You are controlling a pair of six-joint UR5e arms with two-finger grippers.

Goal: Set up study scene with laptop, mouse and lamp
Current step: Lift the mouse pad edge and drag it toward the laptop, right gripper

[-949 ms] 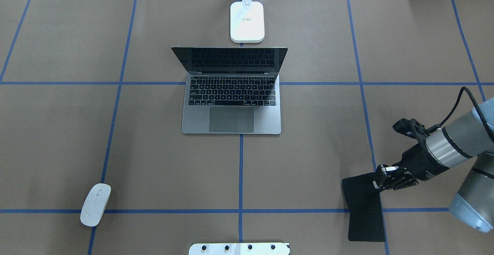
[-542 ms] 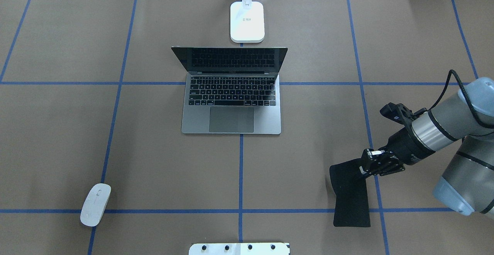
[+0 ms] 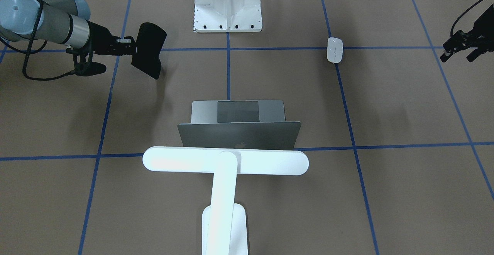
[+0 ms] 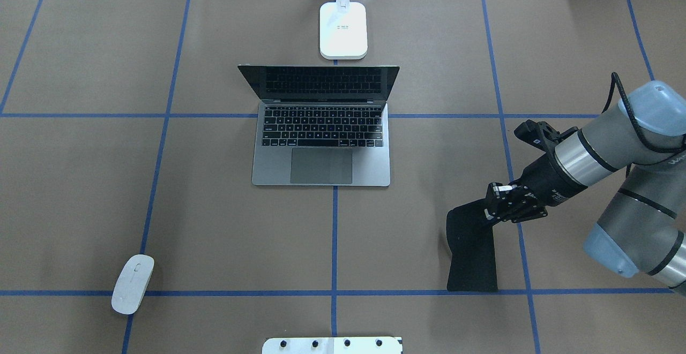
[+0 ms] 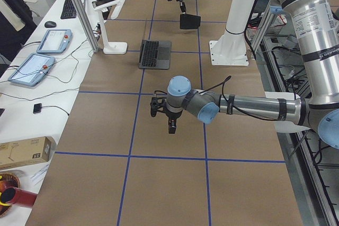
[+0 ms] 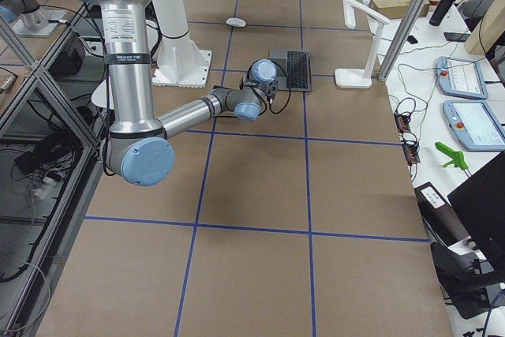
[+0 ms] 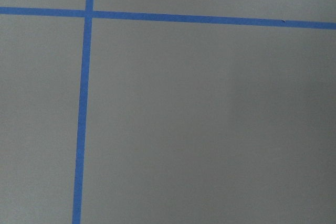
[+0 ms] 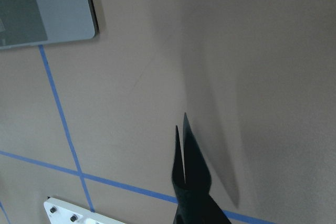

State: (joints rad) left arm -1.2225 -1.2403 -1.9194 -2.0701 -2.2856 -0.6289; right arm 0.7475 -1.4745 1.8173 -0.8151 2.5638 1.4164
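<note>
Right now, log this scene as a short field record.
laptop: open, mid-table, keyboard facing the robot
lamp: base just beyond the laptop's lid
mouse: on the table, robot's near left, no gripper near
right gripper: shut on black mat, mat lifted
left gripper: above bare table, open

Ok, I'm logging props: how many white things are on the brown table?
3: the lamp behind the laptop, the mouse at the robot's near left, and a bolted bracket at the near edge, centre. None seems hidden.
</note>
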